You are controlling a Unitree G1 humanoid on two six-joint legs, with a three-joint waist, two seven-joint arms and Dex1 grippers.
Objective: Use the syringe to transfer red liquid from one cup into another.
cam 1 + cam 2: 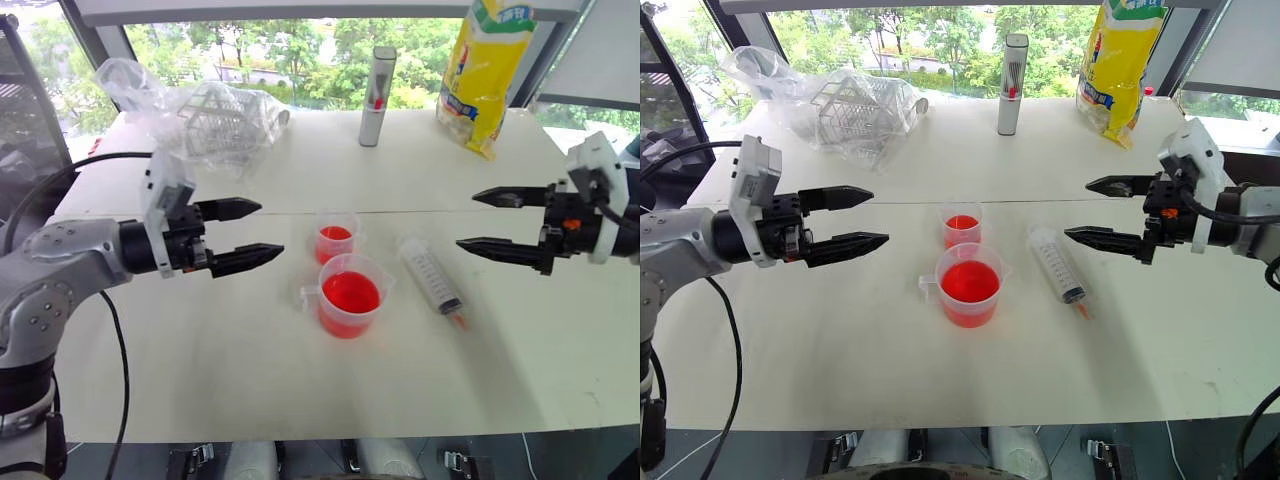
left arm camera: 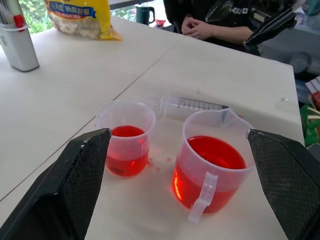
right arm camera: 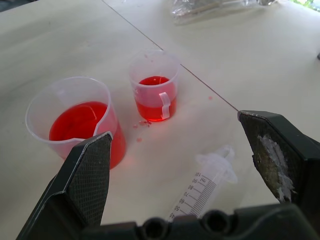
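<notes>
Both tools spread wide and empty, left tool [image 1: 240,234], right tool [image 1: 490,222], syringe [image 1: 432,276] lying beside cups

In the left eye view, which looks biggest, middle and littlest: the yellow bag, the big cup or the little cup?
1. Yellow bag, biggest even though it stands farthest back.
2. Big cup with red liquid.
3. Little cup, smallest; it sits just behind the big one, so the gap is real.
</notes>
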